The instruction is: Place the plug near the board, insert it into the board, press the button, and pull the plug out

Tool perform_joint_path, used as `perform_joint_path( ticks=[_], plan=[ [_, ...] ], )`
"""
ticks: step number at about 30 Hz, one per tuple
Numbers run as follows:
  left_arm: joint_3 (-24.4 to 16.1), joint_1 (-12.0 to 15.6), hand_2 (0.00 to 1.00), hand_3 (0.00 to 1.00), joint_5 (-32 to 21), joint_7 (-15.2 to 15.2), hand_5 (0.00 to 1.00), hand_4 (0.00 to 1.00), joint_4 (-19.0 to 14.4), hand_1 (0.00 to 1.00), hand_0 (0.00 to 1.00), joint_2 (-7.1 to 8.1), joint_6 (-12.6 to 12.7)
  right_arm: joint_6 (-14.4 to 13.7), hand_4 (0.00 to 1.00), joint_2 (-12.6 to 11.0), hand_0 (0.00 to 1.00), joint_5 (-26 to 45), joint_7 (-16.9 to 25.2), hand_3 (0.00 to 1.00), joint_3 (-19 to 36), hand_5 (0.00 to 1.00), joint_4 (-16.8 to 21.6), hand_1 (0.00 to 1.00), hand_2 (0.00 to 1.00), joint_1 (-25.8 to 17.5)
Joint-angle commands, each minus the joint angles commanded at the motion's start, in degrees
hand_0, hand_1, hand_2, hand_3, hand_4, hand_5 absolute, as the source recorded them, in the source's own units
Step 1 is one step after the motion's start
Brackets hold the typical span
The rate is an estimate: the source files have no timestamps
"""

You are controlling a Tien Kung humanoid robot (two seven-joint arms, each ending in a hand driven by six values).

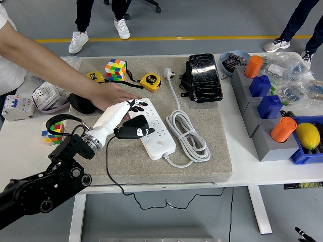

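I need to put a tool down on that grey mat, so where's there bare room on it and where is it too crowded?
Bare mat: the near strip in front of the power strip and coiled white cable, and the right part beside that coil. Crowded: the far-left corner, where a person's hand, the robot's left hand holding the black plug, tape measures and a cube sit.
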Motion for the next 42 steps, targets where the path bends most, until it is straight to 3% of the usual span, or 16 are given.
perform_joint_path(
  ticks=[11, 12, 17, 18, 22, 24, 29, 30, 35, 36, 41, 42],
  plan=[
    [0.42, -0.92, 0.638, 0.702, 4.9, 3.9, 0.404, 0.938, 2.52, 0.624, 0.617, -0.54, 0.42, -0.01, 0.971, 0.03, 0.569, -0.09, -0.02, 0.552, 0.42, 0.539, -0.02, 0.64, 0.619, -0.06],
    [0.48, -0.99, 0.586, 0.648, 5.13, 3.97, 0.381, 0.934, 2.68, 0.583, 0.522, -0.58, 0.41, -0.02, 0.971, 0.03, 0.569, -0.11, -0.02, 0.552, 0.42, 0.539, -0.01, 0.64, 0.619, -0.05],
    [1.03, -1.47, 0.586, 0.648, 7.09, 5.14, 0.381, 0.934, 3.5, 0.583, 0.522, -0.76, 0.22, -0.01, 0.971, 0.1, 0.569, -0.23, -0.02, 0.552, 0.48, 0.539, 0.07, 0.64, 0.619, -0.05],
    [1.15, -1.59, 0.548, 0.59, 7.55, 5.52, 0.32, 0.927, 3.7, 0.53, 0.44, -0.81, 0.11, -0.02, 0.971, 0.1, 0.569, -0.27, -0.02, 0.552, 0.52, 0.539, 0.1, 0.64, 0.619, -0.05],
    [1.62, -1.97, 0.548, 0.59, 9.02, 6.58, 0.32, 0.927, 4.35, 0.53, 0.44, -0.96, -0.27, -0.04, 0.971, 0.06, 0.569, -0.44, -0.01, 0.552, 0.77, 0.539, 0.19, 0.64, 0.619, -0.01],
    [1.93, -2.13, 0.53, 0.564, 9.21, 6.66, 0.295, 0.919, 4.54, 0.493, 0.393, -0.98, -0.23, -0.05, 0.971, 0.03, 0.569, -0.48, -0.01, 0.551, 0.84, 0.539, 0.21, 0.64, 0.619, -0.01],
    [2.46, -2.44, 0.53, 0.564, 9.37, 6.54, 0.295, 0.919, 4.91, 0.493, 0.393, -1.09, 0.22, -0.05, 0.971, 0.02, 0.569, -0.44, -0.01, 0.551, 0.8, 0.539, 0.18, 0.64, 0.619, -0.04],
    [2.59, -2.5, 0.502, 0.543, 9.25, 6.47, 0.227, 0.888, 5.02, 0.467, 0.334, -1.13, 0.35, -0.04, 0.971, 0.03, 0.569, -0.44, 0.0, 0.551, 0.77, 0.539, 0.19, 0.64, 0.619, -0.04],
    [3.02, -2.62, 0.502, 0.543, 8.92, 6.14, 0.227, 0.888, 5.54, 0.467, 0.334, -1.25, 0.79, -0.05, 0.971, 0.05, 0.569, -0.5, 0.04, 0.551, 0.78, 0.539, 0.25, 0.64, 0.619, -0.01],
    [3.07, -2.62, 0.467, 0.535, 8.75, 6.06, 0.099, 0.812, 5.62, 0.429, 0.286, -1.28, 0.82, -0.05, 0.97, 0.05, 0.569, -0.51, 0.04, 0.55, 0.78, 0.538, 0.25, 0.64, 0.619, -0.03],
    [3.41, -2.71, 0.467, 0.535, 7.72, 5.43, 0.099, 0.812, 6.01, 0.429, 0.286, -1.33, 1.33, -0.06, 0.97, 0.01, 0.569, -0.46, 0.04, 0.55, 0.78, 0.538, 0.23, 0.64, 0.619, -0.04],
    [3.5, -2.72, 0.348, 0.52, 7.46, 5.37, 0.075, 0.786, 6.07, 0.338, 0.25, -1.35, 1.43, -0.06, 0.97, 0.0, 0.569, -0.47, 0.04, 0.55, 0.8, 0.538, 0.22, 0.64, 0.619, -0.03]
  ],
)
